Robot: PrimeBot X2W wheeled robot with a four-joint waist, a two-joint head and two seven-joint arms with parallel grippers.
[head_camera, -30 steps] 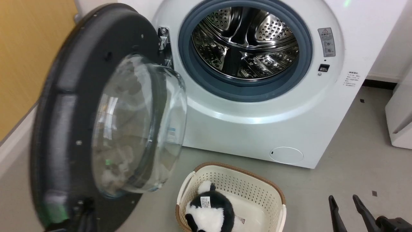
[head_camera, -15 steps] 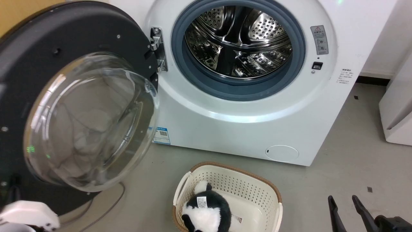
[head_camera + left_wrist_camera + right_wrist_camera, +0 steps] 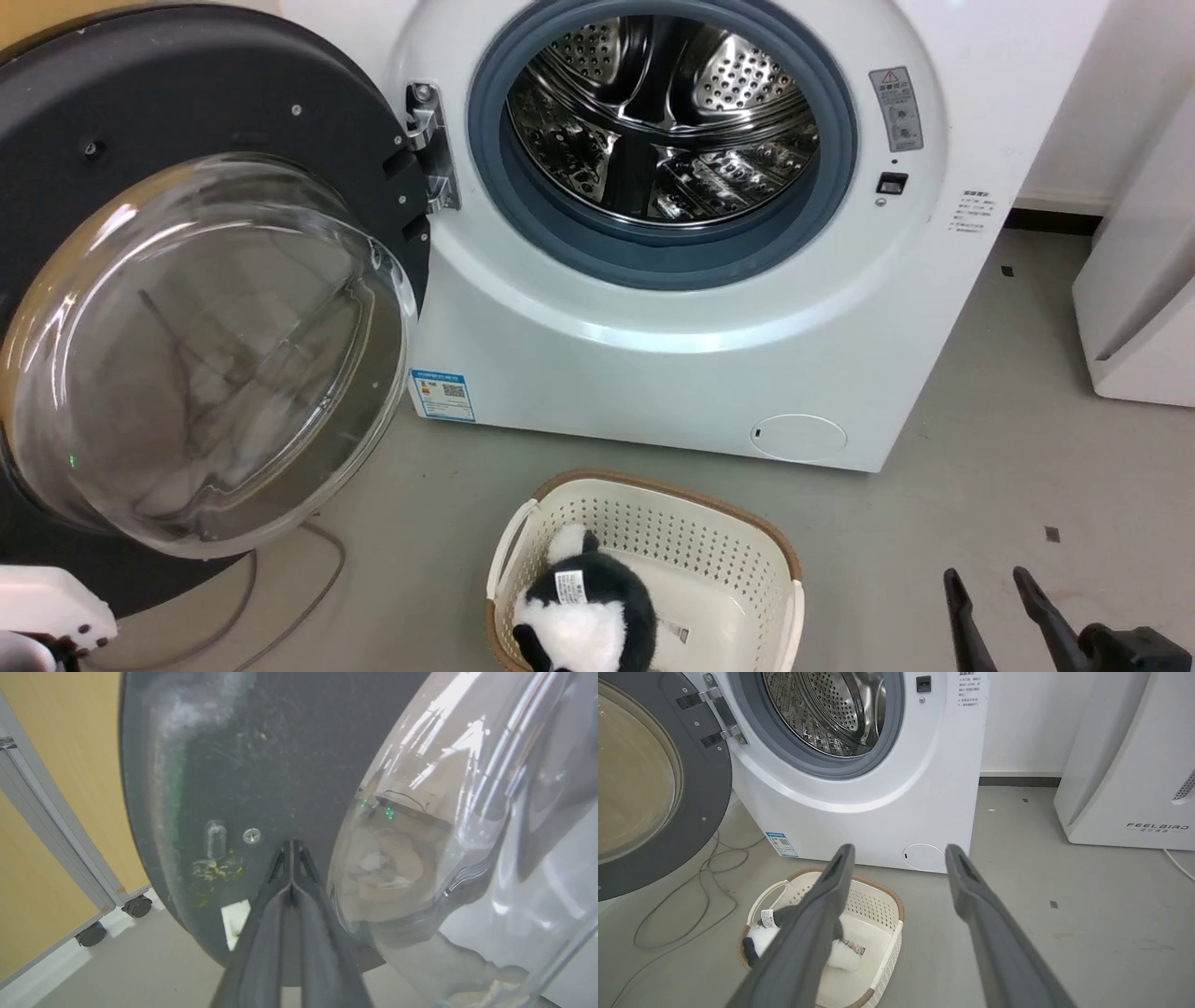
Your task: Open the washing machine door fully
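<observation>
The washing machine door [image 3: 187, 84], black with a bulging clear glass bowl [image 3: 196, 355], stands swung far out to the left of the white washing machine [image 3: 653, 373], whose steel drum [image 3: 653, 121] is exposed. In the left wrist view my left gripper [image 3: 290, 847] is shut and empty, its tips right at the door's [image 3: 261, 765] dark inner face beside the bowl; I cannot tell if they touch. My right gripper [image 3: 994, 602] stays open low at the right, away from the door. In its own wrist view the right gripper [image 3: 900, 851] hangs over bare floor to the right of a basket.
A cream laundry basket [image 3: 709, 541] holding a panda plush [image 3: 579, 616] sits on the floor before the machine. A white FEELBIRD appliance [image 3: 1134, 765] stands to the right. A cable [image 3: 691, 905] loops on the floor under the door. A yellow partition on casters [image 3: 46, 812] is behind the door.
The door has swung further open to the left, showing the hinge and the blue label. A pale part of my left arm has come in at the lower left. The view has shifted slightly.
</observation>
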